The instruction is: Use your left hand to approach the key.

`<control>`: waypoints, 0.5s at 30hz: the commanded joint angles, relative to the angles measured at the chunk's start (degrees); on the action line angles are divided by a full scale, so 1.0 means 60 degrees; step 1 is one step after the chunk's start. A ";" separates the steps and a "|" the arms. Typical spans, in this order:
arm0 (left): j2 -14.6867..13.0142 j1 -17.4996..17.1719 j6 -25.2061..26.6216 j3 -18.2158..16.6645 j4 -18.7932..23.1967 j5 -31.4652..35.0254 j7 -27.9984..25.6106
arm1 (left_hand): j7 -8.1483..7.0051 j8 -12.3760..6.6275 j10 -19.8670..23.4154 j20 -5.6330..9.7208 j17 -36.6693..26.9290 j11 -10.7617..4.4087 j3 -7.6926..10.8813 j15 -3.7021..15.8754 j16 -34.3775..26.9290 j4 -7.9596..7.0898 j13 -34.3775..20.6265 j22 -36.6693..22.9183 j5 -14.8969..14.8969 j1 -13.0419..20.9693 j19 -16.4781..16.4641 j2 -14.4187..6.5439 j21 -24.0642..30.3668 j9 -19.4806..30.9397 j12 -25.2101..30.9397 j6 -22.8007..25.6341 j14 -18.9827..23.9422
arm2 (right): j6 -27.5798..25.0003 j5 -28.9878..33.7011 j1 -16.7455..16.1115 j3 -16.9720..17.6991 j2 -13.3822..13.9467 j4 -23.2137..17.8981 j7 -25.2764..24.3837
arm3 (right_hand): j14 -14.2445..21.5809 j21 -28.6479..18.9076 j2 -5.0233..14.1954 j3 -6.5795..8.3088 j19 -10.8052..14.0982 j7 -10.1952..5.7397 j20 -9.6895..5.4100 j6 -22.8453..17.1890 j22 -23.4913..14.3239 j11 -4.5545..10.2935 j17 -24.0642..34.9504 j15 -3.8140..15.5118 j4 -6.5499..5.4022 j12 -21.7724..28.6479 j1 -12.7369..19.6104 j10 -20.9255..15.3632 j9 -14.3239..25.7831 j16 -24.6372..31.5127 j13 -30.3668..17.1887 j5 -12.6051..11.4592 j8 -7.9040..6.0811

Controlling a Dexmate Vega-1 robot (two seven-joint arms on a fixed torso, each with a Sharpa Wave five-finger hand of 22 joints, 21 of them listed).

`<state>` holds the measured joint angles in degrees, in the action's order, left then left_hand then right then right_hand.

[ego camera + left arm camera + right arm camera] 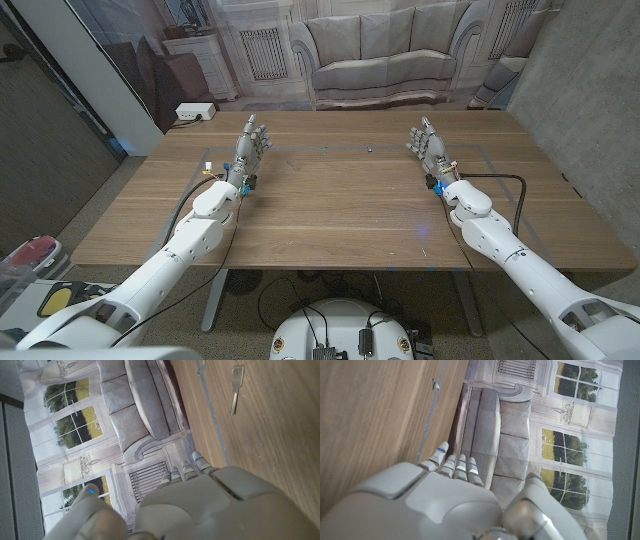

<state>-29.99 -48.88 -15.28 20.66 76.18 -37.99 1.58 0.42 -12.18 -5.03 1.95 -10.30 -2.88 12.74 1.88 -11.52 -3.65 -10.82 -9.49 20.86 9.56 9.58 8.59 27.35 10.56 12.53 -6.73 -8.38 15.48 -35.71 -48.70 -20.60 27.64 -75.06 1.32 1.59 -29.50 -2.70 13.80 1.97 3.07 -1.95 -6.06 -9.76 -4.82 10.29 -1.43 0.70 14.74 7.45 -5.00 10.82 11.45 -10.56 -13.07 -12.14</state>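
Metal key [237, 387] lies apart on the bench [330, 200], so the left hand [250, 146], fingers [182, 474] apart and empty, must reach.

On the wooden table [340, 215], the small metal key [236, 387] lies to the right of the left hand [250, 150], the right hand [428, 148] opposite.

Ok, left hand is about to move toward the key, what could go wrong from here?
1. The key is small and lies flat on the table; in the head view it is barely a speck, so you could overshoot. Steer by the left wrist view.
2. Low fingers on the left hand may scrape the wood or push the key away.
3. The right hand holds nothing and is apart from the key; keep it parked.
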 commanded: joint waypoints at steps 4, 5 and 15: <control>-0.0187 -0.0359 0.0359 -0.0140 0.0662 -0.0046 -0.0342 | 0.0011 -0.0058 0.0015 0.0566 -0.0024 -0.0024 0.0026 -0.0037 -0.0055 0.0023 -0.0013 -0.0052 0.0059 0.0078 0.0459 -0.0009 0.0027 0.0018 0.0080 0.0001 0.0009 | -0.0244 0.0630 -0.0103 0.0639 -0.0718 0.0217 0.0469 | 0.0023 -0.0028 0.0010 0.0057 0.0080 -0.0027 -0.0320 -0.0117 -0.0029 -0.0059 0.0032 -0.0082 0.0003 0.0032 0.0037 -0.0071 0.0017 0.0052 -0.0042 -0.0012 -0.0023; -0.0183 -0.0358 0.0359 -0.0144 0.0663 -0.0049 -0.0345 | 0.0010 -0.0063 0.0029 0.0564 -0.0024 -0.0004 0.0022 -0.0039 -0.0059 0.0027 -0.0013 -0.0052 0.0062 0.0086 0.0446 -0.0016 0.0020 0.0017 0.0083 0.0025 0.0029 | -0.0238 0.0658 -0.0109 0.0678 -0.0751 0.0230 0.0497 | 0.0027 -0.0022 0.0011 0.0055 0.0083 -0.0034 -0.0316 -0.0124 -0.0029 -0.0060 0.0033 -0.0085 0.0002 0.0031 0.0034 -0.0075 0.0017 0.0052 -0.0041 -0.0011 -0.0023; -0.0002 -0.0090 0.0294 -0.0154 0.0288 -0.0221 -0.0030 | 0.0084 -0.0136 0.0394 0.0567 -0.0026 0.0067 -0.0010 -0.0104 -0.0113 0.0069 -0.0018 -0.0056 0.0091 0.0208 0.0302 -0.0114 -0.0083 0.0018 0.0180 0.0373 0.0315 | -0.0326 0.0946 -0.0416 0.0947 -0.0811 -0.0153 0.0419 | 0.0078 0.0021 0.0026 0.0041 0.0109 -0.0053 -0.0306 -0.0150 -0.0030 -0.0087 0.0037 -0.0097 -0.0001 0.0029 0.0018 -0.0121 0.0017 0.0054 -0.0041 -0.0003 -0.0015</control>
<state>-30.74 -50.29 -13.61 20.02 79.02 -38.25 0.25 0.88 -12.43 -3.58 1.95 -10.30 -2.54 12.66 1.34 -11.80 -3.57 -10.81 -9.75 20.86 10.28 9.58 7.87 27.11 10.55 13.03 -5.30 -7.13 14.05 -31.85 -49.55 -17.24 24.13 -74.53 3.58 1.90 -29.50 -2.70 13.80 1.97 2.76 -1.94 -6.36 -9.76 -5.15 10.28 -1.73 0.71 14.74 7.44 -5.33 10.81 11.45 -10.56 -13.07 -12.14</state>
